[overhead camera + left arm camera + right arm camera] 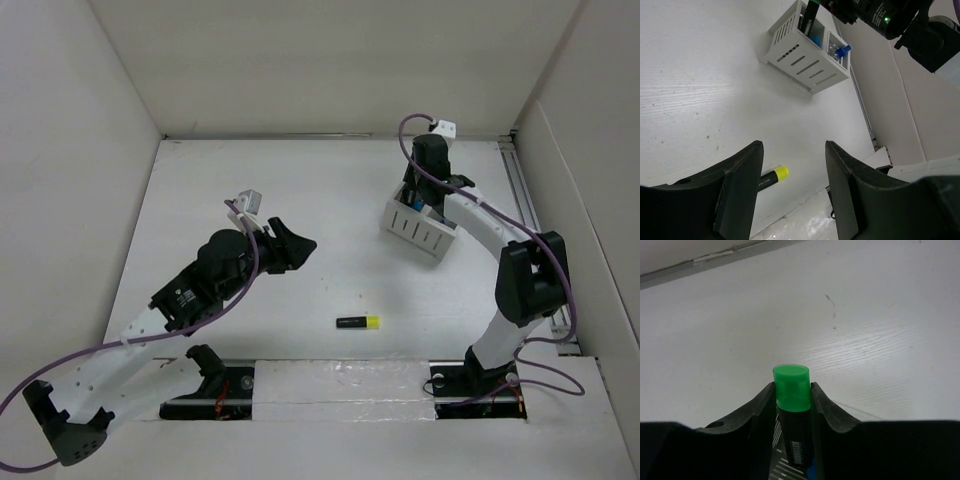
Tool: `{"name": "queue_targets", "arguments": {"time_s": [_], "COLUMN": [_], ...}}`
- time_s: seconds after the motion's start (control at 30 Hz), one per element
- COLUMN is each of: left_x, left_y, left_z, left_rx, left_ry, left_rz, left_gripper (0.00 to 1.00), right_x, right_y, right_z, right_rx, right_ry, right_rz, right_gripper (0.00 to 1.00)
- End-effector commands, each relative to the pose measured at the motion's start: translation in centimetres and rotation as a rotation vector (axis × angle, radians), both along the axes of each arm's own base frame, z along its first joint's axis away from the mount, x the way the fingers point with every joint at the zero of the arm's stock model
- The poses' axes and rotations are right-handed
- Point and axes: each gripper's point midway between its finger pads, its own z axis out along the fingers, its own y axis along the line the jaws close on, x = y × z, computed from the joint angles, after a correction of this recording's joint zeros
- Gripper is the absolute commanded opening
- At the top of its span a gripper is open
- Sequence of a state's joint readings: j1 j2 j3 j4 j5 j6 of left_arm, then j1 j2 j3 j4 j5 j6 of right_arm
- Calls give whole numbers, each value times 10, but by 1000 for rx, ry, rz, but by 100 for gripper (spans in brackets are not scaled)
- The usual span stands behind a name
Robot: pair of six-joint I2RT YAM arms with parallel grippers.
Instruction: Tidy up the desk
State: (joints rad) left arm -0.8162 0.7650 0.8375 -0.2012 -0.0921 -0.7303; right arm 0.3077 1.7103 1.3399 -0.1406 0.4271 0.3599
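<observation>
- the desk [300, 180] is the wide white tabletop under both arms, walled in by white panels; most of it lies bare.
- the right gripper [432, 192] is pinching a green-capped marker [791, 390] just under its cap. the marker stands upright, cap up, over the slotted box [800, 62] at the far right of the desk.
- from the left wrist view, the marker's dark body seems to be already inside the box's left compartment. how deep it sits cannot be told.
- the step in hand looks like dropping this marker into the box. to do it well, the arm should lower straight down with the marker vertical, so that it does not lever against the wall and tip the light box.
- the fingers should part only once the marker's base rests on the bottom, then lift straight up clear of the cap.
- the other compartment holds a blue-capped item [842, 51], so the marker should stay on its own side.
- the left gripper [793, 150] is half open with nothing between its fingers. it hangs above the desk, near a yellow-capped highlighter [358, 322] that lies flat near the front edge.
- that highlighter is probably the next thing to go, and the left arm should hold clear of the box until the right arm is out.
</observation>
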Motion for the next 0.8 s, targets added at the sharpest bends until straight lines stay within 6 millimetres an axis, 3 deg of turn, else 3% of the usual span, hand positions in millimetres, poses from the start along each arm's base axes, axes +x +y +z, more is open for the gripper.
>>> {"name": "queue_targets", "arguments": {"time_s": [0.0,0.03,0.2,0.4,0.57,0.6,0.63,0.7,0.73,0.77], "left_x": [7,7,7,14,23,25,26,29,29,30], "left_y": [-2,-2,-2,-13,-22,-21,-21,-19,-18,-15], "left_z": [24,25,25,17,24,25,33,35,40,42], "left_rx": [-48,-47,-37,21,79,92,93,123,126,133], "left_ry": [-70,-73,-93,-130,-182,-190,-210,-235,-250,-257], "left_rz": [13,11,3,-40,-69,-66,-63,-62,-59,-53], "left_gripper": [48,48,49,49,49,49,49,49,50,50], "right_x": [2,-3,-17,-34,-54,-64,-73,-99,-114,-126], "right_y": [4,13,17,27,37,38,49,56,69,74], "right_z": [24,18,21,53,70,71,71,64,56,48], "right_rx": [-16,-26,-18,-18,-20,-25,-18,-20,6,16], "right_ry": [-93,-82,-91,-97,-92,-66,-53,21,60,101], "right_rz": [-19,-5,-20,19,54,69,99,147,182,209], "right_gripper": [24,26,39,63,68,64,47,25,3,0]}}
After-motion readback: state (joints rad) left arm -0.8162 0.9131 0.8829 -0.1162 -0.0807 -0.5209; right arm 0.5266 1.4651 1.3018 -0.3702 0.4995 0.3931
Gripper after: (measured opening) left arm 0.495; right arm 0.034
